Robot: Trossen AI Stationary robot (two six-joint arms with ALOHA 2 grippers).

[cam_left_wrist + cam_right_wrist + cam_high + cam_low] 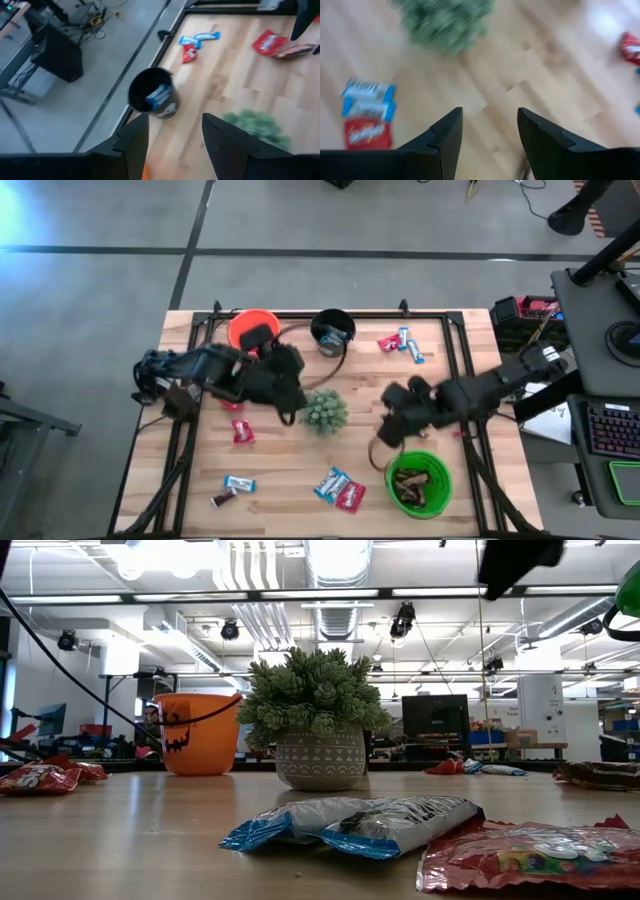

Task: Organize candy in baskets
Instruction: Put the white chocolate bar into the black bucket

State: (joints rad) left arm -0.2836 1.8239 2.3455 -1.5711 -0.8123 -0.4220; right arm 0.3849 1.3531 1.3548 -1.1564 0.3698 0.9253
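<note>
Three baskets stand on the wooden table: an orange one (253, 330) and a black one (333, 332) at the far edge, and a green one (419, 483) at the near right with brown candy inside. The black basket (152, 92) holds a blue candy. Loose candy lies scattered: red (243, 431), blue (239, 483), brown (224, 497), and a blue and red pair (340, 488) near the front. My left gripper (285, 375) hovers open between the orange basket and the plant, holding nothing (172, 135). My right gripper (392, 415) hangs open right of the plant, also holding nothing (487, 130).
A spiky green potted plant (325, 411) stands mid-table between the two grippers. More candy (400, 342) lies at the far right. In the low view a blue wrapper (355, 823) and a red one (530, 855) lie close to the near edge.
</note>
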